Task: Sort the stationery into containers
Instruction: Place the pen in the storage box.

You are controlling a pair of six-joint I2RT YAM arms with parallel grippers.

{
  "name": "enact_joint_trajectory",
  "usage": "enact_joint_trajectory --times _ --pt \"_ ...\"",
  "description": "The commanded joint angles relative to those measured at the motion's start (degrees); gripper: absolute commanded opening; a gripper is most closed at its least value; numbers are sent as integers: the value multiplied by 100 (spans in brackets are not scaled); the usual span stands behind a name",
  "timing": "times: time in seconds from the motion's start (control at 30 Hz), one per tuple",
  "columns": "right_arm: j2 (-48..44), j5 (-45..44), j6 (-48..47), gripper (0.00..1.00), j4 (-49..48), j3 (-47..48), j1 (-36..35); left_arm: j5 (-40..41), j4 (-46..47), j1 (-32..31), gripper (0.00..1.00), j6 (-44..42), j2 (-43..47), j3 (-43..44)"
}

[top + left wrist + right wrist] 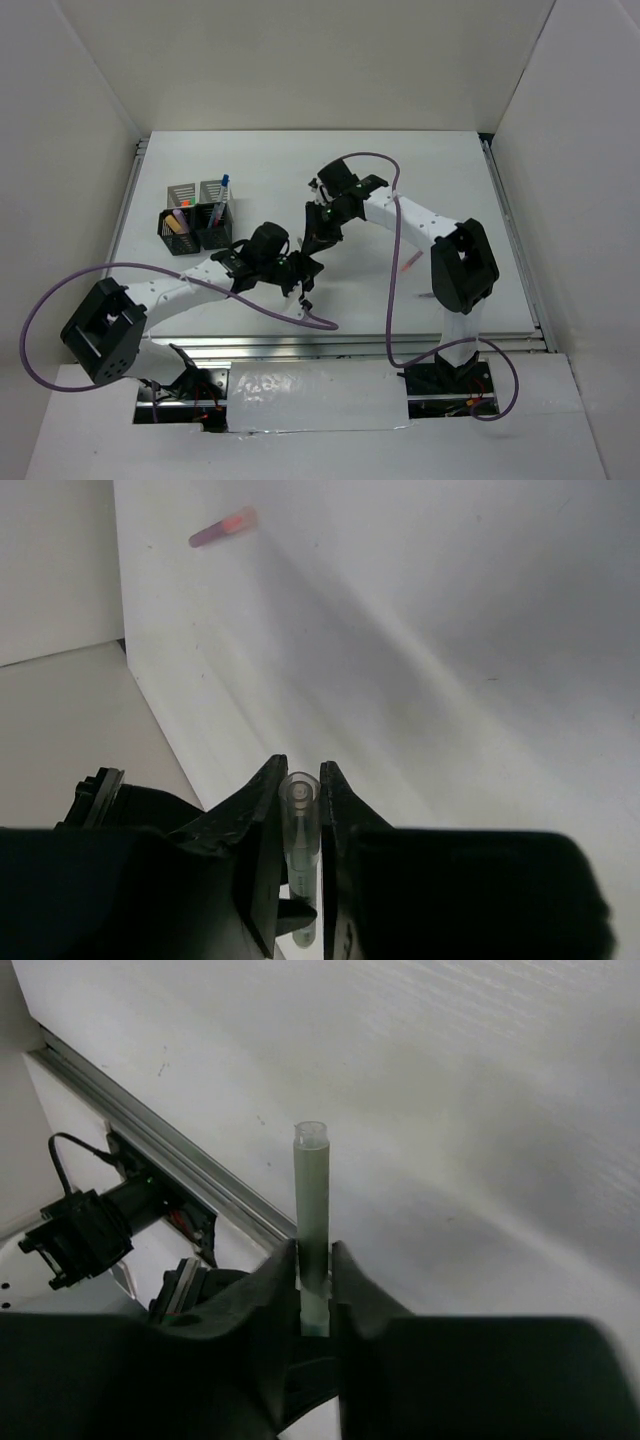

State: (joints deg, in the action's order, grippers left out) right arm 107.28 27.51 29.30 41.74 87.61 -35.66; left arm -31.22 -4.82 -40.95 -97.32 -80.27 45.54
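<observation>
In the top view we see the two grippers close together at the table's centre, the left gripper (303, 272) at seven o'clock from the right gripper (318, 240). Whether they touch we cannot tell from above.

The left wrist view shows the left gripper (300, 780) with its jaws nearly closed, pinching a clear tube (298, 815). The tube's open round end pokes just past the fingertips (270, 790) toward twelve o'clock. At eleven o'clock, well apart on the table (450, 630), lies a blurred pink-red marker (222, 528).

The right wrist view shows the right gripper (314, 1260) also drawn in tight, clamping a greenish tube (312, 1195) by its lower end. The tube stands up toward twelve o'clock, most of it clear of the fingers (275, 1280). Whether both grippers hold one and the same tube we cannot tell.

The cups (180, 245) stand in a square cluster at ten o'clock from the grippers, two grey behind and two black in front. Pink and orange highlighters (177, 222) sit in the left black cup. A blue-capped pen (222, 188) rises from one of the right-hand cups, and we cannot tell which. A red pen (408, 265) lies on the table at three o'clock from the grippers, just beside the right arm
</observation>
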Motion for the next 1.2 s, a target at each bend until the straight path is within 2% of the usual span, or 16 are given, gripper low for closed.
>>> enact_joint_trajectory --times 0.0,0.07,0.13,0.2,0.23,0.3,0.33,0.4,0.43,0.53,0.6,0.67,0.7,0.73,0.9,1.17 --pt "-50 369 50 31 80 168 94 72 138 -123 0 55 292 -115" --pt "3 474 -81 45 176 387 252 169 244 -255 0 212 633 -334" --pt "73 703 -415 50 256 719 664 152 419 -326 0 755 1080 -458" --pt "126 391 -966 51 440 1220 1259 230 692 -405 0 2194 1381 -397" --pt "117 13 -1127 49 519 1362 1455 448 771 -370 0 3531 1609 -214" --pt "-40 -429 -1409 46 450 1513 2192 722 956 -169 0 5040 1760 76" --pt "-154 -491 -1409 45 215 1470 2465 653 1000 302 0 6318 1769 365" --pt "-576 -422 -1330 45 -42 1198 3280 521 1350 910 0 7485 1926 438" --pt "-682 -448 -1339 45 -173 1144 3459 460 1979 1540 0 8509 2006 316" --pt "-1060 -858 -1925 45 -52 1127 3803 624 3026 2572 0 9666 2156 79" --pt "-1402 -1097 -2225 46 -191 811 3760 854 3206 3194 0 10387 1894 165" --pt "-1657 -1221 -2446 47 -306 435 3733 313 3136 3749 0 10855 1560 349" --pt "-1736 -1248 -2447 47 -402 310 3672 -125 3162 4300 0 11048 1149 533" --pt "-1850 -1335 -2455 47 -464 205 3654 -678 3250 4462 0 11120 945 622" --pt "-2045 -1380 -2490 47 -622 -323 3601 -833 3926 5069 0 10998 22 764" --pt "-2125 -1309 -2622 48 -554 -570 3434 -895 4120 5290 0 10225 -349 642"
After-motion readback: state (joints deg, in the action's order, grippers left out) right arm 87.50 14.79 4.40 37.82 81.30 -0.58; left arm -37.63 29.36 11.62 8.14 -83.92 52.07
